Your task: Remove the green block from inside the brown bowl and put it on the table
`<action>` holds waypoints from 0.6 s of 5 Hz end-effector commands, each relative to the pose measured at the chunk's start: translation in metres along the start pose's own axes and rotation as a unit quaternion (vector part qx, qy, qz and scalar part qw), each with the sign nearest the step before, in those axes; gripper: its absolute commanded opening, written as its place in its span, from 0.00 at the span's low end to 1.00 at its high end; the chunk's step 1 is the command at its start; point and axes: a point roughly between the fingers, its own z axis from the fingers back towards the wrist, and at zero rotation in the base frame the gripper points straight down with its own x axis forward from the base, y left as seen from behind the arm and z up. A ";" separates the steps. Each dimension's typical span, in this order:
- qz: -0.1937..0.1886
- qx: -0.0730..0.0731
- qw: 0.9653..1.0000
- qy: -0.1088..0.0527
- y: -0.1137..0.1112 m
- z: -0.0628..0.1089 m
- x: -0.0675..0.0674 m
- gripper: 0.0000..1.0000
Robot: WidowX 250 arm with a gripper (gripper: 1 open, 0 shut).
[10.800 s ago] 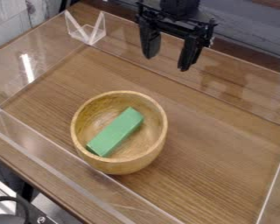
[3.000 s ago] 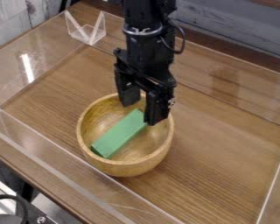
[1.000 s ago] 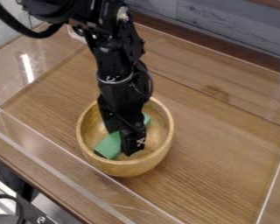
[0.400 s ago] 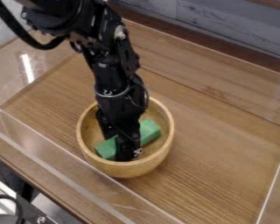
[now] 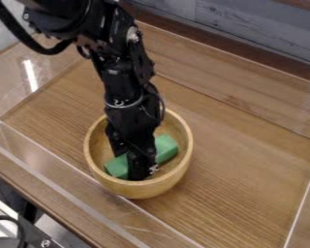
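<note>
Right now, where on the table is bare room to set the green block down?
Bare table lies right of the brown bowl, and behind it toward the far acrylic wall. In front of the bowl it's tight against the near wall; the bowl holds the hand and green block.

the gripper (image 5: 136,165) reaches down into the brown bowl (image 5: 104,177) and covers the middle of the green block (image 5: 167,148), so only the block's two ends show; whether the fingers touch it cannot be told, though they seem to straddle it. the arm (image 5: 100,44) is cut off by the top edge, the table (image 5: 248,116) by the right and near edges
</note>
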 end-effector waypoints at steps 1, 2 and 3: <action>0.012 0.004 1.000 -0.015 0.003 0.011 0.003 0.00; 0.022 -0.002 1.000 -0.012 0.001 0.013 0.002 0.00; 0.031 -0.007 0.999 -0.010 0.000 0.015 0.001 0.00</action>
